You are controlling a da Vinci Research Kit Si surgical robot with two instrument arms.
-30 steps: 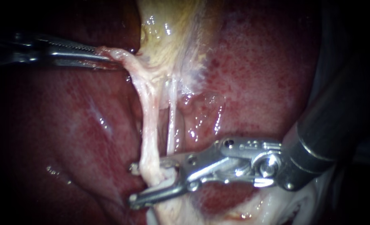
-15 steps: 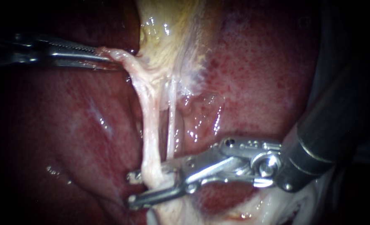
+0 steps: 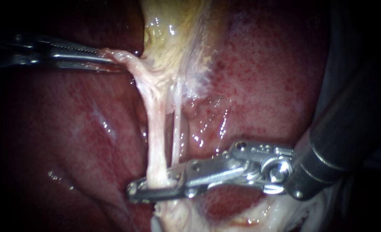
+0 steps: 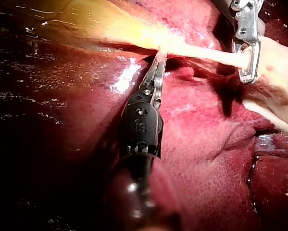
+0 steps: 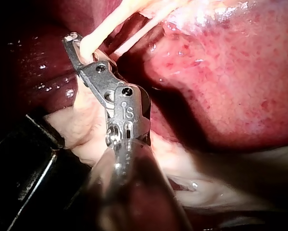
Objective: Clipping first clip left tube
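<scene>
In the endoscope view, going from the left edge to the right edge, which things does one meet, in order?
left instrument → left tube → right tube → right instrument's shaft

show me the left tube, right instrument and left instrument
left tube (image 3: 155, 129), endoscope view, mid-length of the tube
right instrument (image 3: 134, 190), endoscope view, jaw tips past the tube
left instrument (image 3: 110, 60), endoscope view, jaw tips gripping tissue (image 3: 126, 59)
</scene>
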